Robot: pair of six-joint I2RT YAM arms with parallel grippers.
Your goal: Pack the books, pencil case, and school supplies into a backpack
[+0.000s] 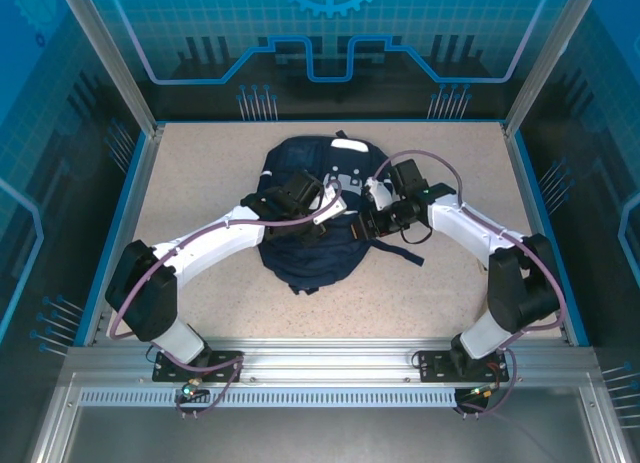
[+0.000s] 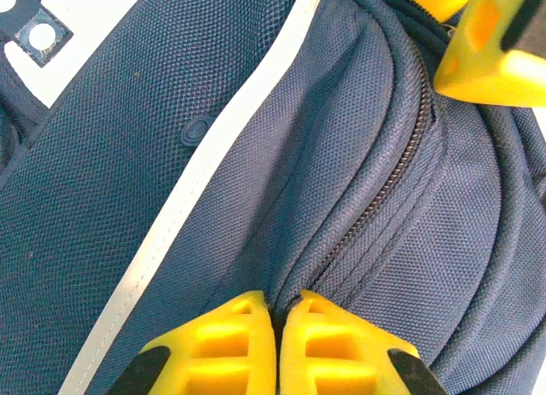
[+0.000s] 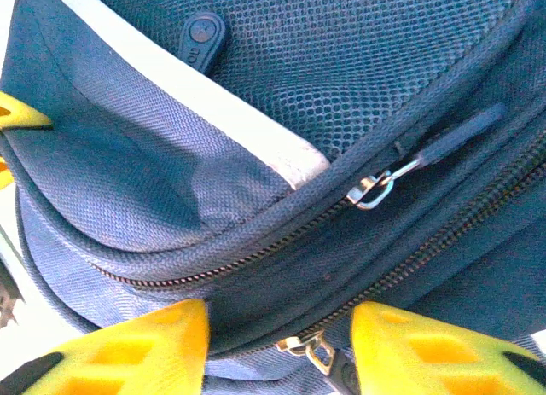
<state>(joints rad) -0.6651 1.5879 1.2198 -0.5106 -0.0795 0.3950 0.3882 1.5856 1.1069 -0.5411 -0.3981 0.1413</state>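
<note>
- The backpack (image 1: 310, 253) lies flat at the middle of the surface (image 1: 200, 183), a little nearer the far edge than the near one and well apart from the left and right edges.
- The left gripper (image 2: 277, 314) is over the middle of the backpack. Its yellow fingers (image 2: 243, 348) are pressed together, pinching a fold of navy fabric just beside a closed zipper (image 2: 401, 165).
- A white stripe (image 2: 196, 190) runs diagonally across the fabric to the left of that fold.
- The right gripper (image 3: 277, 344) is at the backpack's right side, close to the left one. Its yellow fingers (image 3: 128, 352) are spread apart.
- The zippered edge of the backpack sits between the right gripper's fingers, and a small metal zipper pull (image 3: 316, 352) lies in the gap. I cannot tell whether either finger touches the fabric.
- A second zipper pull (image 3: 375, 188) with a dark tab lies further up on the next zipper line.
- No books can be made out.
</note>
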